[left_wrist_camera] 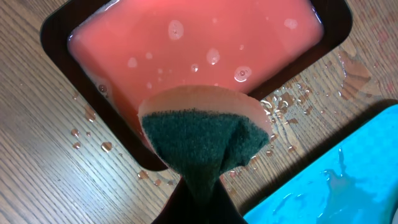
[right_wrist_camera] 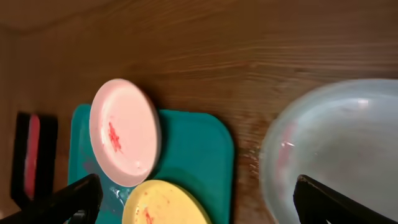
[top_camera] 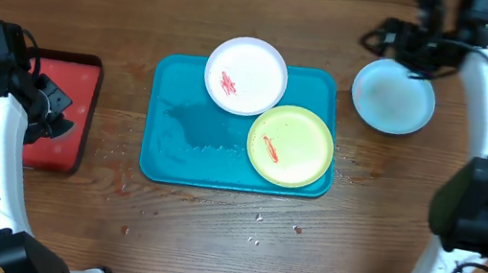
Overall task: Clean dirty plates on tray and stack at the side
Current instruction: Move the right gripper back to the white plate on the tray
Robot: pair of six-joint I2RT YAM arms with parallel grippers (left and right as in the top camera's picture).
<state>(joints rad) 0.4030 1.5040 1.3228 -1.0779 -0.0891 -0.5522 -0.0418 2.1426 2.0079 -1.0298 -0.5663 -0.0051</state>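
Observation:
The teal tray (top_camera: pixel 165 144) lies mid-table with water on its left part. A white plate (top_camera: pixel 246 76) with a red smear sits at its far edge. A yellow-green plate (top_camera: pixel 290 145) with a red smear sits at its right end. A pale blue plate (top_camera: pixel 392 97) lies on the table right of the tray. My right gripper (top_camera: pixel 420 58) hovers over the blue plate's far edge, open and empty (right_wrist_camera: pixel 199 208). My left gripper (top_camera: pixel 51 116) is shut on a green-and-pink sponge (left_wrist_camera: pixel 202 146), held above the near corner of a red tray.
The small dark-rimmed red tray (top_camera: pixel 71 91) at the left holds soapy water (left_wrist_camera: pixel 199 50). Water drops and crumbs lie on the wood around both trays (top_camera: pixel 260 221). The teal tray's corner (left_wrist_camera: pixel 329 186) shows in the left wrist view.

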